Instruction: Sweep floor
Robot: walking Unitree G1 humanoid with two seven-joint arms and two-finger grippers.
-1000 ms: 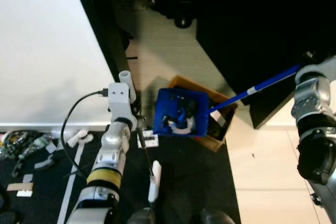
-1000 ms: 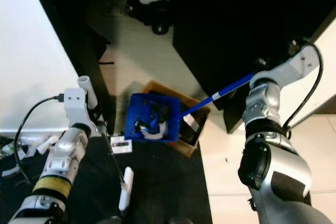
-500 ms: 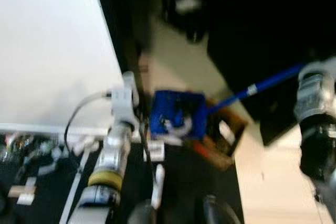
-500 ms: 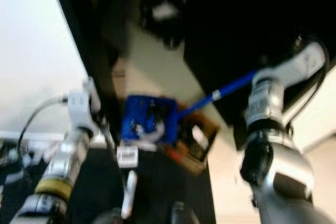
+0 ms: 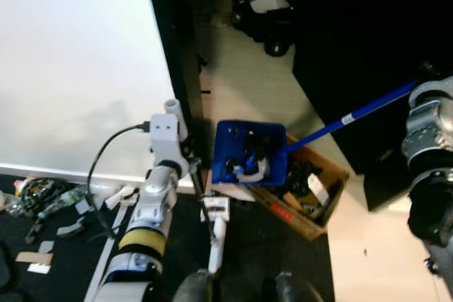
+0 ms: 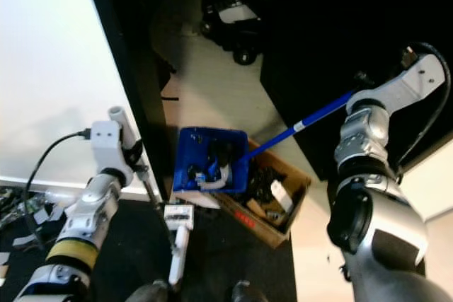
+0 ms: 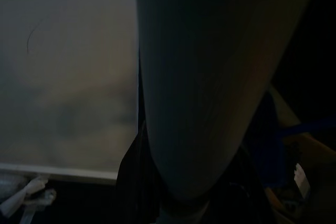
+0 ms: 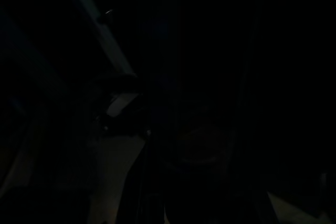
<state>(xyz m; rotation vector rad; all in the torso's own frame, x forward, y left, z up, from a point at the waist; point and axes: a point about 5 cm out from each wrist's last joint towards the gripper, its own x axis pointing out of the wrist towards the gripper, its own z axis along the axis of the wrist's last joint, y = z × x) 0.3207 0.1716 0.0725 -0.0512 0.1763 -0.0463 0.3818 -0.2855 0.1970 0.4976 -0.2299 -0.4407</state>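
A blue dustpan [image 5: 248, 148] full of dark and white scraps hangs over the near left end of an open cardboard box [image 5: 315, 211]. Its long blue pole [image 5: 354, 114] runs up to my right gripper [image 6: 359, 84], which is shut on the pole's top against a black panel. My left gripper [image 5: 190, 164] stands beside the dustpan and is shut on the thick pale grey handle of a broom, whose thin black rod [image 5: 204, 199] slants down to a white piece [image 5: 216, 240] on the black mat. A pale grey shaft [image 7: 199, 87] sits close in the left wrist view.
A white wall panel [image 5: 78, 68] stands to the left and a tall black panel [image 5: 368, 26] to the right. A black wheeled device [image 5: 265, 8] sits far down the pale floor strip. Litter and cables [image 5: 42, 196] lie on the black mat at left.
The whole picture has shifted, so the camera moved. More of the box's inside now shows to the right of the dustpan. Both grippers keep their hold.
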